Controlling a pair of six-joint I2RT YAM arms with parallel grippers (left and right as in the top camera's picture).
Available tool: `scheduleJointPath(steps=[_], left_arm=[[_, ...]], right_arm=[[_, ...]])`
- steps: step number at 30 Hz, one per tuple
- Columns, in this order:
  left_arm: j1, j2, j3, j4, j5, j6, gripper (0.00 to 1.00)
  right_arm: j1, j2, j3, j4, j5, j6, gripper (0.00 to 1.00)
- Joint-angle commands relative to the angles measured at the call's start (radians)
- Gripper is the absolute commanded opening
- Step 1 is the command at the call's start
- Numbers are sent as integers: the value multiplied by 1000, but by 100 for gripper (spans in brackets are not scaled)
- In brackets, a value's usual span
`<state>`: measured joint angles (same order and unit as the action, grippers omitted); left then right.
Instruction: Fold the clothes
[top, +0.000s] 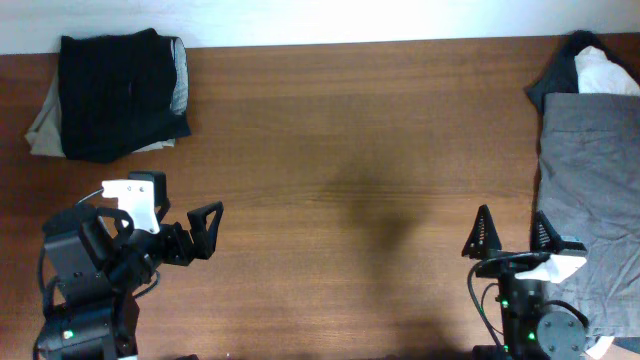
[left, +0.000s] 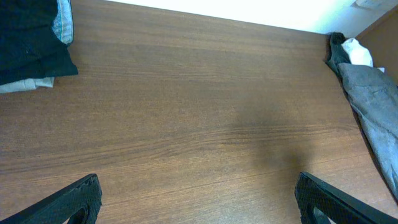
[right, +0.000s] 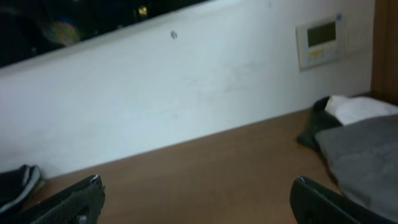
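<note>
Left fingers (top: 205, 230): spread wide and empty, over the bare surface (top: 350, 150) at the front left, well apart from any cloth.
Right fingers (top: 483, 232): also spread wide and empty, at the front right, just beside the grey garment (top: 590, 180); cannot tell whether touching it.
Black garment (top: 120, 95): back-left corner, lying compact on top of the khaki-beige garment (top: 38, 128); looks already folded and stacked.
Grey garment: spread flat along the right edge, partly out of the overhead view.
White garment (top: 605, 72): bunched at the back-right corner, resting on dark cloth (top: 555, 82) and partly under the far end of the grey one.
Step in hand: judged to be between garments, with the grey one likely next to be drawn to the middle.
Risk, dragging extras: pulling the grey one could bring the white one and the dark cloth along, since both lie partly under its far end.
Risk, double layer: pinching near the hem may catch only the top layer, or both layers plus a neighbour, and give a skewed fold.
Risk, off the edge: the grey one runs past the right border and could slide off if tugged the wrong way.
Risk, reach: the left fingers sit far from that pile, so a one-handed pull would probably bunch the cloth.
Risk, finished stack: a wide sweep by the left arm toward the back corner could disturb it.
</note>
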<state>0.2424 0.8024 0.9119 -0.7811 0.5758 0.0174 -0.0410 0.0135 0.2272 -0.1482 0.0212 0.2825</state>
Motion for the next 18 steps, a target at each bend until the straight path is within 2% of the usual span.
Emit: scheduleJointPath(steps=[1,5,9,15,18], left_arm=[[0,-3,-1,3,0,-6,99],[0,-3,-1,3,0,-6,99],[0,-3,-1,3,0,-6,99],[0,-3,-1,3,0,-6,99],[0,-3,-1,3,0,-6,99]], right_arm=[[-5,-10,-80,80,-3,8,99],[-2,-10,-126,152,-2,6,99],[49,-10,-186,264,-3,-65,99],[67,-10,-222,250,-2,-180,99],[65,-10,-222,181,17,-190,99]])
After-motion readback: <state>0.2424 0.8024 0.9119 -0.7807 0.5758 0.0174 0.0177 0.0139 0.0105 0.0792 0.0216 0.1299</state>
